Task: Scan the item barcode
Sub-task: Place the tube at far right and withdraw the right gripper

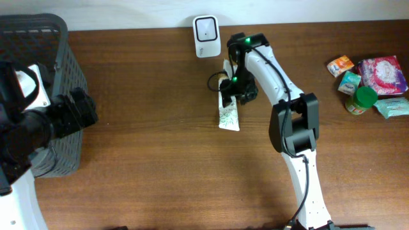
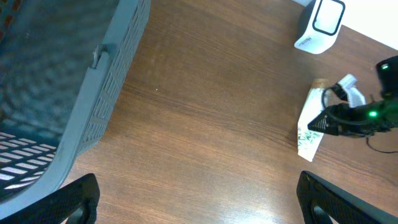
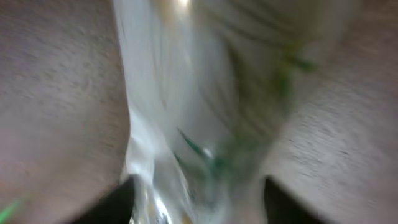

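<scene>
Packet (image 1: 229, 117) lies on counter (image 1: 160, 128) near scanner (image 1: 207, 36), right end effector (image 1: 231, 89) straddles its middle, grip too blurred to tell, left end effector (image 2: 199, 205) wide and empty; risk: the limp packet slips or folds on lift, hiding the barcode.

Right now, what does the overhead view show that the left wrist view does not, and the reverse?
Only the overhead view: the small grocery packets and a green-lidded bottle at the table's right end, and the whole right arm. Only the left wrist view: the left hand with its fingers wide apart. Both: the white scanner, the white packet with green print, the right hand at the packet's middle, the grey basket, the wooden table.
</scene>
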Available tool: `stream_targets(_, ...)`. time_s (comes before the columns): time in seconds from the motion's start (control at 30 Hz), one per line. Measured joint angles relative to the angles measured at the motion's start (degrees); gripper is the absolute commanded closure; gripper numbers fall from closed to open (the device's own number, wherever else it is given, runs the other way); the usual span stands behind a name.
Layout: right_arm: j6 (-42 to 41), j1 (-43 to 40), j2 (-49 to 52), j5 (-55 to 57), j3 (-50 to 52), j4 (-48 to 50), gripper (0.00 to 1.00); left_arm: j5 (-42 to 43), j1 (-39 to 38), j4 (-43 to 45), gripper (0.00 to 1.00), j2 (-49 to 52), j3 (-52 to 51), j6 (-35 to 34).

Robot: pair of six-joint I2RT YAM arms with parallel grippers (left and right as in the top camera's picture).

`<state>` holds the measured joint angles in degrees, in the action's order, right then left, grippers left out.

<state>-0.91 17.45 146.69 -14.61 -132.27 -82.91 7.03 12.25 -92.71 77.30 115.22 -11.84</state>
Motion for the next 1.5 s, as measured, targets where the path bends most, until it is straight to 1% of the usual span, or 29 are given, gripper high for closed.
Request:
stream_targets(0.03, -0.48, 0.5, 0.0, -0.68, 0.94, 0.74, 0.95, 0.0, 0.0, 0.0, 0.01, 0.0, 0.0, 0.0)
stream_targets(0.2, -3.48, 1.4, -1.29, -1.9, -0.5, 0.9, 0.96, 0.0, 0.0, 0.0, 0.01, 0.0, 0.0, -0.02)
stream_targets(0.27, -4.5, 1.4, -0.52, -1.36, -3.93, 0.74, 0.96, 0.0, 0.0, 0.0, 0.01, 0.0, 0.0, 0.0)
stream_targets(0.33, -5.11, 1.4, -0.02, -1.07, -10.36, 3.08, 0.96, 0.0, 0.0, -0.02, 0.01, 0.0, 0.0, 0.0)
stream_targets(0.37, -5.14, 1.4, -0.02, -1.07, -13.29, 4.68, 0.96, -0.02, 0.0, 0.02, 0.01, 0.0, 0.0, 0.0)
stream_targets(0.43, -5.2, 1.4, -0.04, -1.11, -16.83, 11.37, 0.96, 0.0, 0.0, 0.0, 0.01, 0.0, 0.0, 0.0)
stream_targets(0.53, -5.27, 1.4, -0.02, -1.09, -16.65, 19.06, 0.96, 0.0, 0.0, 0.0, 0.01, 0.0, 0.0, 0.0)
stream_targets(0.57, -5.31, 1.4, -0.02, -1.07, -15.89, 24.81, 0.96, 0.0, 0.0, -0.02, 0.01, 0.0, 0.0, 0.0)
stream_targets(0.63, -5.33, 1.4, -0.02, -0.46, -14.4, 30.12, 0.96, 0.0, 0.0, 0.04, 0.01, 0.0, 0.0, 0.0)
stream_targets(0.77, -5.53, 1.38, -0.02, 0.2, -12.2, 36.02, 0.96, 0.0, 0.0, 0.0, 0.01, 0.0, 0.0, 0.0)
stream_targets(0.83, -6.4, 1.38, -0.02, 0.2, -12.2, 37.07, 0.96, 0.0, 0.0, -0.02, 0.01, 0.0, 0.0, 0.0)
stream_targets(1.03, -10.32, 0.83, -0.02, 3.17, -12.13, 36.54, 0.96, 0.0, 0.0, -0.02, 0.01, 0.0, 0.0, 0.0)
stream_targets(1.13, -11.82, -1.25, -0.07, 3.17, -12.15, 33.0, 0.96, 0.0, 0.0, -0.02, 0.01, 0.0, 0.0, 0.0)
stream_targets(1.2, -12.52, -4.52, -0.44, 3.34, -12.13, 28.41, 0.96, 0.0, 0.0, -0.02, 0.01, 0.0, 0.0, 0.0)
stream_targets(1.23, -12.66, -7.82, -1.6, 3.72, -12.13, 24.94, 0.96, 0.0, 0.0, -0.02, 0.01, 0.0, 0.0, 0.0)
stream_targets(1.37, -12.66, -15.56, -5.51, 4.61, -12.15, 18.62, 0.96, 0.0, 0.0, 0.0, 0.01, 0.0, 0.0, 0.0)
stream_targets(1.43, -12.66, -20.79, -6.62, 7.82, -12.15, 15.58, 0.96, 0.0, 0.0, 0.0, 0.01, 0.0, 0.0, 0.0)
stream_targets(1.5, -12.63, -23.85, -6.62, 11.72, -12.15, 13.09, 0.96, 0.0, 0.0, -0.02, 0.01, 0.0, 0.0, 0.0)
